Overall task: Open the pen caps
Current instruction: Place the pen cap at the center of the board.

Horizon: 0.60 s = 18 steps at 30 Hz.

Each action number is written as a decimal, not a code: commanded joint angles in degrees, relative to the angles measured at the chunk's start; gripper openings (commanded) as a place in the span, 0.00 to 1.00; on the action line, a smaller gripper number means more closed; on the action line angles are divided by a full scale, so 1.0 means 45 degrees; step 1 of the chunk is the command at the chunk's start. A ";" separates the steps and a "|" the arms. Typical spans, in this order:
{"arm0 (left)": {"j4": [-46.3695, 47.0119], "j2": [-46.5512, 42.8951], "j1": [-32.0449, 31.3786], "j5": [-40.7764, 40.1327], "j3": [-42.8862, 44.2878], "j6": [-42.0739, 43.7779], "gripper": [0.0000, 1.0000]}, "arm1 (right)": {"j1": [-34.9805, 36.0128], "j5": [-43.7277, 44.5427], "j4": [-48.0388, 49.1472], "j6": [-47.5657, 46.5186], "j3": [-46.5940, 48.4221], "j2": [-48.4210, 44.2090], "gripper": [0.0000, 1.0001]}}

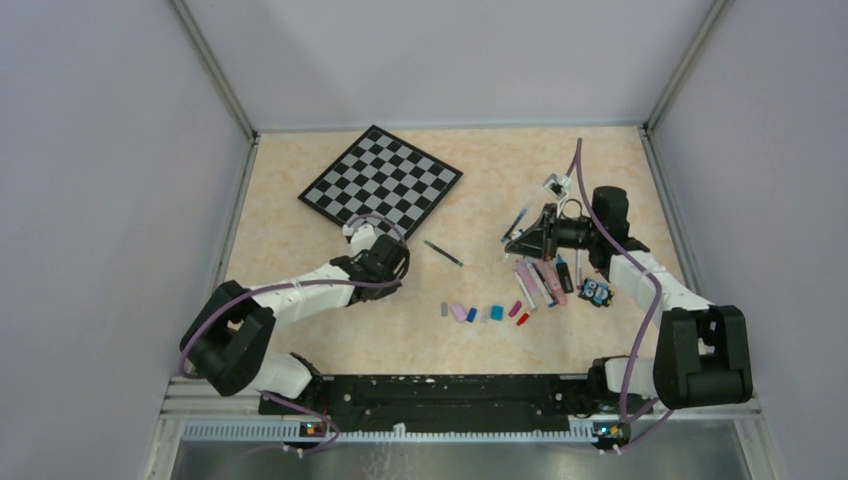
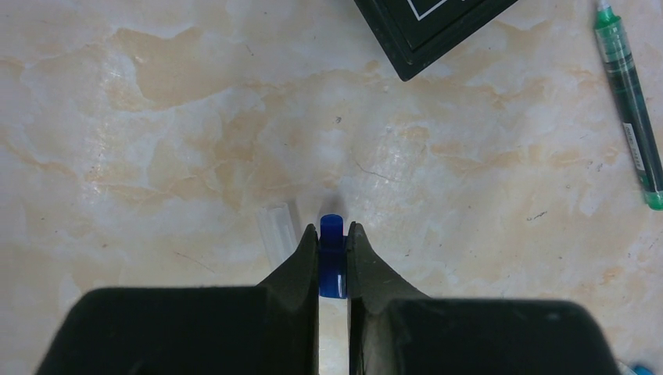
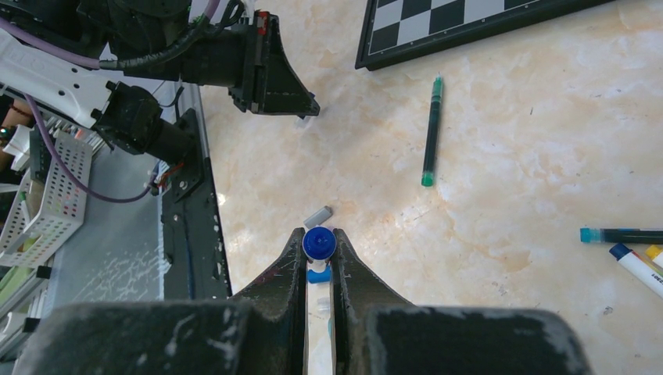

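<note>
Separation looks done. The left tool (image 2: 331,231) pinches a blue cap (image 2: 331,262) close to the surface (image 2: 156,156), and the right tool (image 3: 319,234) clamps a blue-ended pen (image 3: 319,244). Next move, as judged: spread the left fingers and leave the cap near the loose caps (image 1: 496,313).

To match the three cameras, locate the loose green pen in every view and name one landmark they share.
Top external: the green pen lies mid-table, below the right corner of the checkered board.
Left wrist: the pen runs along the right edge, in the upper half.
Right wrist: the pen stands upper middle, below the board's edge.
Shared landmark: the checkered board, a dark corner top centre in the left wrist view and along the top edge in the right wrist view.
</note>
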 commanded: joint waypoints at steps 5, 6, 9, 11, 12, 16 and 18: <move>-0.0371 0.0057 0.0068 -0.0485 0.0093 -0.0255 0.15 | 0.0001 -0.0086 0.0307 -0.0294 0.0390 0.0021 0.00; -0.0396 0.0054 0.0068 -0.0480 0.0097 -0.0255 0.16 | 0.0003 -0.0096 0.0307 -0.0291 0.0390 0.0021 0.00; -0.0441 -0.0009 0.0063 -0.0528 0.0090 -0.0275 0.18 | -0.0014 -0.0086 0.0315 -0.0283 0.0395 0.0025 0.00; -0.0478 -0.0083 0.0068 -0.0562 0.0097 -0.0255 0.21 | -0.0014 -0.0086 0.0318 -0.0293 0.0390 0.0021 0.00; -0.0497 -0.0105 0.0068 -0.0565 0.0102 -0.0255 0.22 | -0.0004 -0.0096 0.0309 -0.0293 0.0390 0.0021 0.00; -0.0520 -0.0176 0.0088 -0.0514 0.0137 -0.0207 0.23 | -0.0006 -0.0106 0.0307 -0.0288 0.0392 0.0021 0.00; -0.0538 -0.0246 0.0084 -0.0500 0.0160 -0.0163 0.24 | -0.0015 -0.0136 0.0307 -0.0286 0.0392 0.0027 0.00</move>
